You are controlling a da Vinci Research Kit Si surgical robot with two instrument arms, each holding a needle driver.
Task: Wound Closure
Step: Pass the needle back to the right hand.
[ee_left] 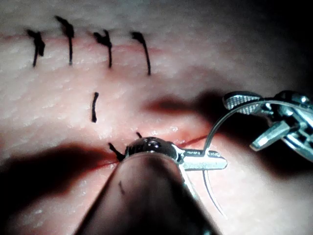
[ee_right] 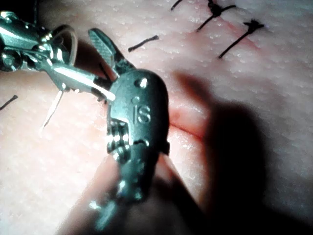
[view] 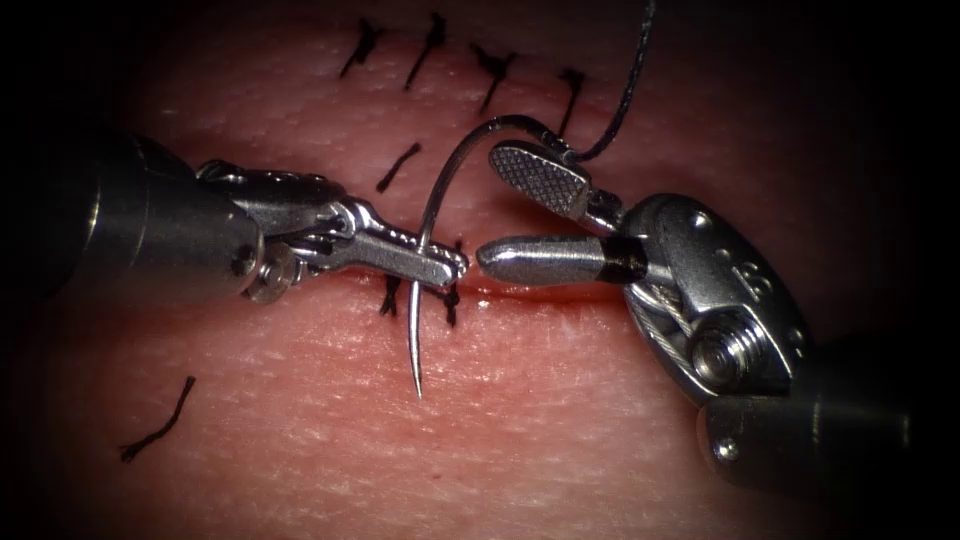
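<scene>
One loose cut end of thread [view: 157,421] lies nearest, on the tissue [view: 560,420] low at the left of the endoscope view, well apart from everything else.

Next comes the needle [view: 428,235], one only, free of the tissue. Its point hangs just over the skin on the near side of the cut [view: 540,292], and its curve rises up and over toward the right.

The left claw [view: 440,268] is closed on the needle, gripping it about a third of the way along the curve from the point. It lies over the cut, reaching in from the left.

The right claw [view: 515,215] faces it tip to tip and stands open, holding nothing. Its near jaw lies level just beside the left claw's tip; its far jaw is lifted, its ridged face showing, close under the needle's blunt end.

One thread [view: 625,95] leaves that blunt end and climbs away out of the top of the view.

At the cut itself, two short dark stitch ends [view: 390,297] show just under the left claw. Beyond the cut lies one more short thread piece [view: 398,166] on the skin.

Farthest, four dark knotted stitches [view: 492,72] stand in a row along the far part of the tissue, each crossing a reddened line.
</scene>
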